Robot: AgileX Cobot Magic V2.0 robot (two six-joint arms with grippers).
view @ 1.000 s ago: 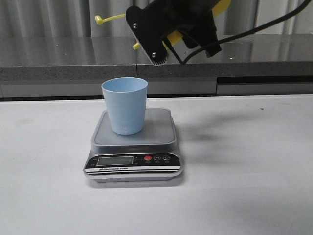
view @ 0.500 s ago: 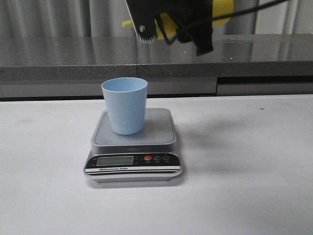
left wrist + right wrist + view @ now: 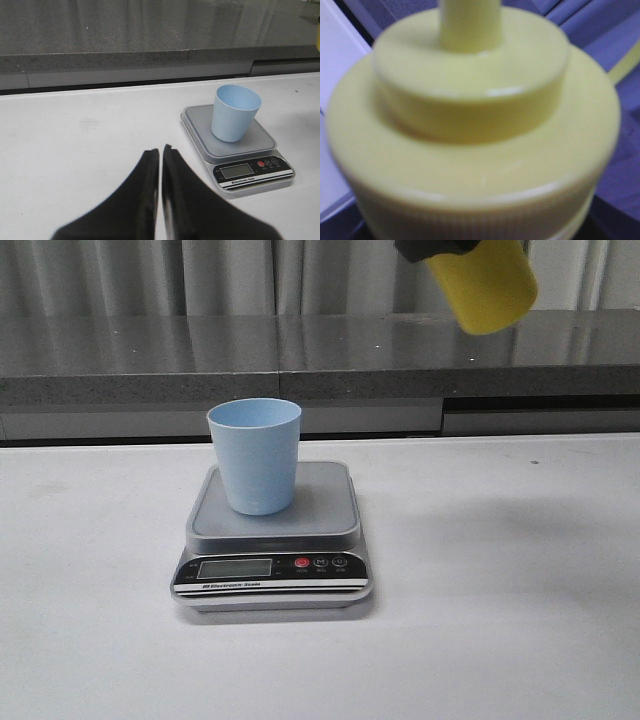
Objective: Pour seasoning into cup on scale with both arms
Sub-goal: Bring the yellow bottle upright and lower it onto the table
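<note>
One seasoning bottle [image 3: 482, 285] hangs high, right of cup [image 3: 255, 454].

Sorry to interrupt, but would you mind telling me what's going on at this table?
The right arm holds a yellow bottle high at the top of the front view, off to the right of the cup. The blue cup stands upright on the scale. The left gripper hangs shut and empty over the table, away from the scale.

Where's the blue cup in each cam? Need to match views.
Front view: cup left of centre, standing upright on the scale.
Left wrist view: cup right of centre, on the scale.
Right wrist view: not in it; the yellow bottle fills the picture.
Shared landmark: the scale's red button.
</note>
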